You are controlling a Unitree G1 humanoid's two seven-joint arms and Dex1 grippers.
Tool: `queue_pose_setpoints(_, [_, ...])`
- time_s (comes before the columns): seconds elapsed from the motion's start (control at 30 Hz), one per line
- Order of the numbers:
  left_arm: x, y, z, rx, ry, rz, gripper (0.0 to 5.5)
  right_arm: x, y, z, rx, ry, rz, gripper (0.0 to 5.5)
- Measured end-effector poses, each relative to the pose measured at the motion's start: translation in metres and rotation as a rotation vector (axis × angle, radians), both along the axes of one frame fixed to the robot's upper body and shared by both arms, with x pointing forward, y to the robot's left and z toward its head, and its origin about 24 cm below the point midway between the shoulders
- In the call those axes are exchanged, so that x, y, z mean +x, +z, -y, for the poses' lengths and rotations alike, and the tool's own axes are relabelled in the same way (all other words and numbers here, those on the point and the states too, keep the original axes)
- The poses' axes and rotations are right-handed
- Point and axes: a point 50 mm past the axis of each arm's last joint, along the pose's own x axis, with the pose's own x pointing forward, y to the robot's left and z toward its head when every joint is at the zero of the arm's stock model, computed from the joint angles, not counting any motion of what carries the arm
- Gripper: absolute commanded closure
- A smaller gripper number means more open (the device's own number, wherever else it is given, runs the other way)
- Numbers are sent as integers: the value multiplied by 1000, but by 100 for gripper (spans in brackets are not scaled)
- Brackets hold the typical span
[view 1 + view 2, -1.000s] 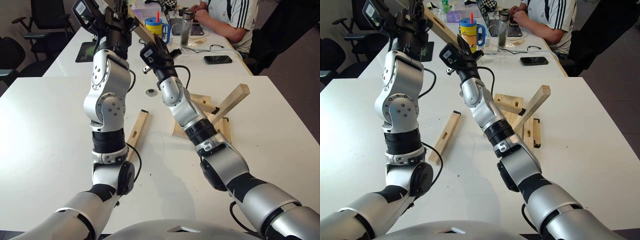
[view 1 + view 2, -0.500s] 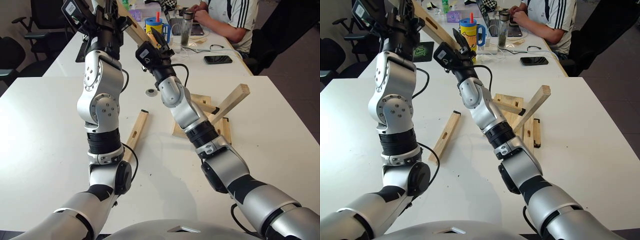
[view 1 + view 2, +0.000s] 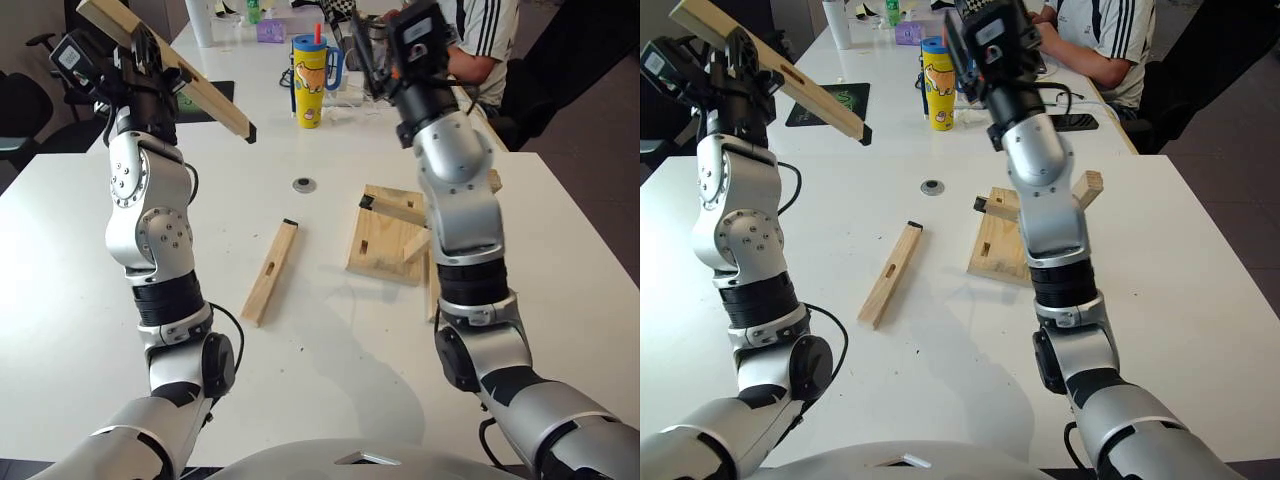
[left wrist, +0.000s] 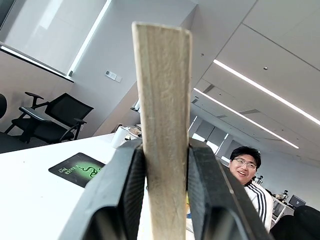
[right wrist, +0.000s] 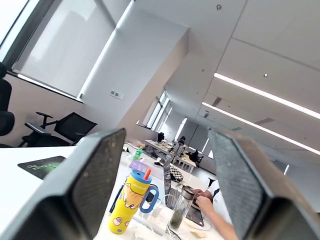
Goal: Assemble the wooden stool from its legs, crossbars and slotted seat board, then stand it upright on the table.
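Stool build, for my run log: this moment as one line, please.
left gripper: shut on leg, raised | right gripper: open, raised | table: second leg, seat board | assembly: unfinished

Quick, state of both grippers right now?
Left gripper: closed on a leg.
Right gripper: open, holding nothing.

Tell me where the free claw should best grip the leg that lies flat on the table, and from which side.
Grip the leg near its middle, just beside the slot, coming straight down from above with the open right claw. It lies flat with bare table along both long sides, so the claw can likely close across its narrow width.
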Motion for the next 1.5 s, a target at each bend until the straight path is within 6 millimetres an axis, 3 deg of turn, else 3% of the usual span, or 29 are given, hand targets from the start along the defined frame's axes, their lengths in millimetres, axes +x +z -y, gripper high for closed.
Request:
queue_pose_setpoints(0.1, [0, -5, 3, 3, -22, -22, 446, -3, -5, 28, 73, -56, -61, 248])
queue_pose_setpoints(0.2, [-4, -11, 7, -5, -49, -41, 446, -9, -25, 65, 195, -148, -179, 248])
queue_pose_setpoints(0.43, [-11, -28, 29, 13, -133, -105, 446, -22, -28, 108, 471, -201, -241, 248])
queue_pose_setpoints(0.57, [-16, -31, 32, 21, -141, -114, 446, -36, -42, 111, 721, -112, -372, 248])
queue_pose_setpoints(0.67, [-18, -31, 29, 37, -123, -112, 446, -50, -52, 108, 785, -33, -465, 248])
queue_pose_setpoints(0.77, [-23, -30, 24, 47, -78, -108, 446, -55, -49, 104, 798, 57, -498, 248])
queue_pose_setpoints(0.93, [-29, -36, 17, 38, -12, -112, 446, -41, 1, 96, 727, 317, -427, 248])
queue_pose_setpoints(1.03, [-34, -37, 13, 21, 25, -95, 446, -26, 31, 95, 768, 507, -437, 248])
queue_pose_setpoints(1.1, [-36, -38, 11, 13, 42, -95, 446, -26, 38, 93, 788, 638, -478, 248])
queue_pose_setpoints(1.23, [-38, -39, 6, -4, 72, -84, 446, -33, 23, 93, 790, 947, -678, 248])
queue_pose_setpoints(1.33, [-41, -38, 1, -14, 102, -68, 446, -45, 3, 108, 771, 1088, -826, 248])
queue_pose_setpoints(1.43, [-42, -39, -2, -19, 127, -66, 446, -51, -6, 120, 765, 1030, -873, 248])
queue_pose_setpoints(1.5, [-43, -40, -3, -24, 132, -65, 446, -45, -11, 124, 786, 891, -845, 248])
